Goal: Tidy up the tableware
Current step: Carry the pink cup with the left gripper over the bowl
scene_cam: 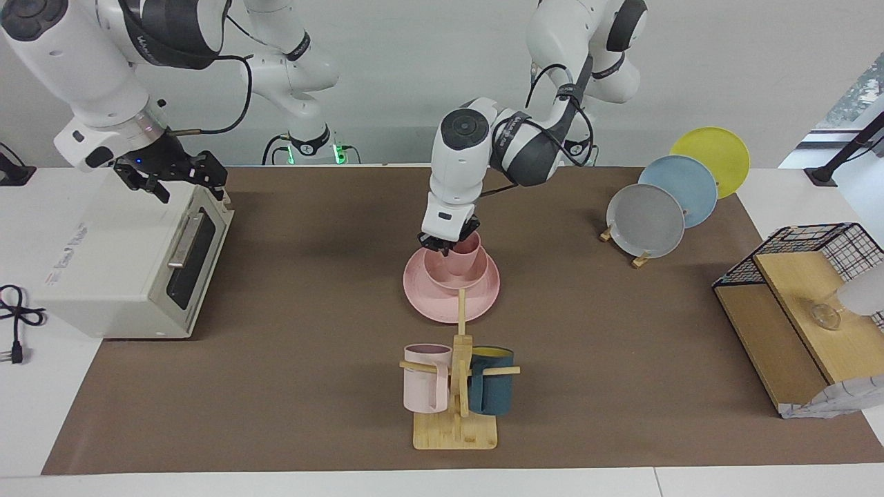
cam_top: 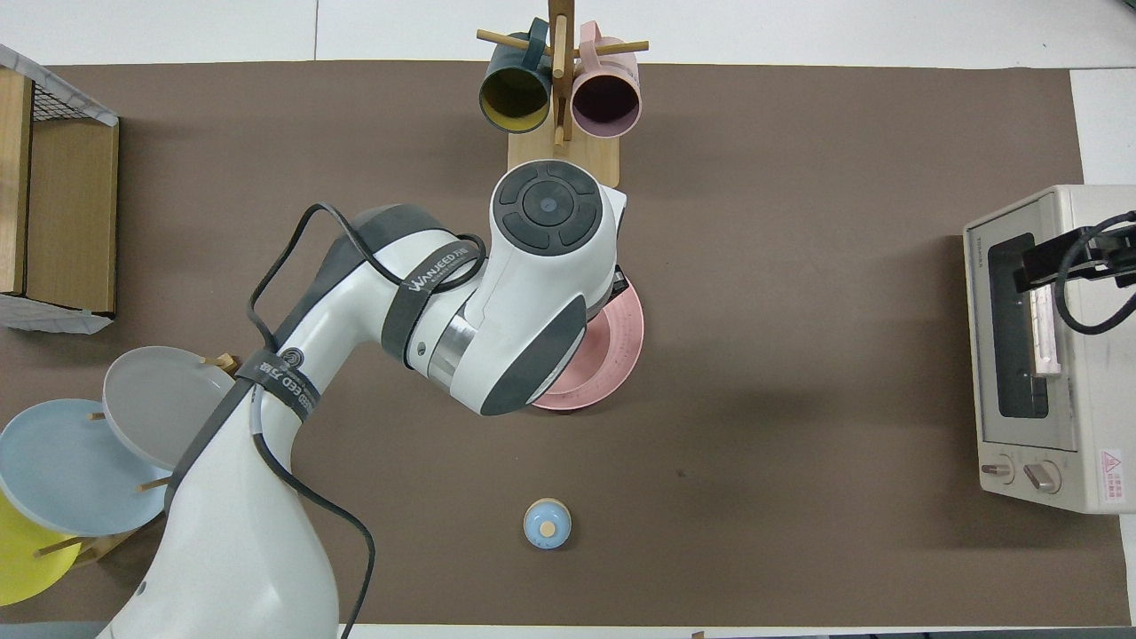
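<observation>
The pink plate (scene_cam: 431, 304) lies at the middle of the brown mat, with the pink bowl (scene_cam: 449, 278) on it. The pink cup (scene_cam: 469, 254) stands upright in the bowl. My left gripper (scene_cam: 442, 244) is low at the cup's rim, on the side toward the right arm's end. In the overhead view my left arm covers the bowl, the cup and the gripper, and only an edge of the plate (cam_top: 612, 355) shows. My right gripper (scene_cam: 148, 183) waits in the air over the toaster oven (scene_cam: 131, 262), also seen from overhead (cam_top: 1038, 266).
A wooden mug tree (scene_cam: 457, 386) with a pale pink and a dark teal mug stands farther from the robots than the plate. A rack of grey, blue and yellow plates (scene_cam: 646, 221) and a wire-and-wood shelf (scene_cam: 794, 310) are toward the left arm's end. A small blue round thing (cam_top: 548, 524) lies nearer the robots.
</observation>
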Robot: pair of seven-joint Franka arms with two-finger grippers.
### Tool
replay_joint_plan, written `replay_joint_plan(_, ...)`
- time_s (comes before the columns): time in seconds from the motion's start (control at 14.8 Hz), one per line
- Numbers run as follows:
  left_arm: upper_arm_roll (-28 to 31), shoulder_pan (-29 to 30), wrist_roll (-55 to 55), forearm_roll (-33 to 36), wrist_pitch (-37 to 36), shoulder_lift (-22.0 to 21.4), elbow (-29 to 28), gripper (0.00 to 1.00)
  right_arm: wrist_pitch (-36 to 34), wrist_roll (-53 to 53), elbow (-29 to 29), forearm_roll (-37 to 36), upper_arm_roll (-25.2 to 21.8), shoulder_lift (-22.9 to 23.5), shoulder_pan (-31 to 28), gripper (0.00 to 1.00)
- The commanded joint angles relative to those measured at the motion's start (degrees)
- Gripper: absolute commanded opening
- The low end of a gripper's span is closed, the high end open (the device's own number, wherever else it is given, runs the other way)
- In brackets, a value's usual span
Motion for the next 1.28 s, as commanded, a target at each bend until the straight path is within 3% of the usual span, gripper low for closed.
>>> replay_joint_plan(0.0, 0.7, -1.0, -1.4, 1.2, 2.0, 0.0, -1.5, 0.0, -0.3, -1.5, -0.8, 0.5, 0.9, -0.8, -1.2, 1.0)
replay_joint_plan(0.54, 0.7, -1.4, -1.2, 2.2, 4.7, 0.1, -3.8, 0.0, -0.7, -1.4, -0.1, 0.6, 0.8, -0.7, -1.3, 1.0)
replay_joint_plan(0.67, 0.7, -1.4, -1.2, 2.3, 4.3, 0.1, -3.8, 0.84, -0.7, -1.4, -0.1, 0.6, 0.9, -0.8, -1.1, 1.0)
replay_joint_plan(0.74, 0.7, -1.4, -1.2, 2.3, 3.9, 0.0, -3.5, 1.0, -0.7, -1.4, -0.2, 0.6, 0.9, -0.8, -1.2, 1.0)
replay_joint_plan(0.94, 1.0, -0.5, -0.7, 2.4, 2.0, -1.8, -3.0, 1.0, -0.2, -1.4, -0.1, 0.6, 0.9, -1.1, -0.6, 1.0)
replay_joint_plan(1.21, 1.0, 9.2, 9.8, 2.3, -6.5, -11.2, -2.2, 1.0, -0.3, -1.6, -0.2, 0.6, 1.0, -1.4, -0.4, 1.0)
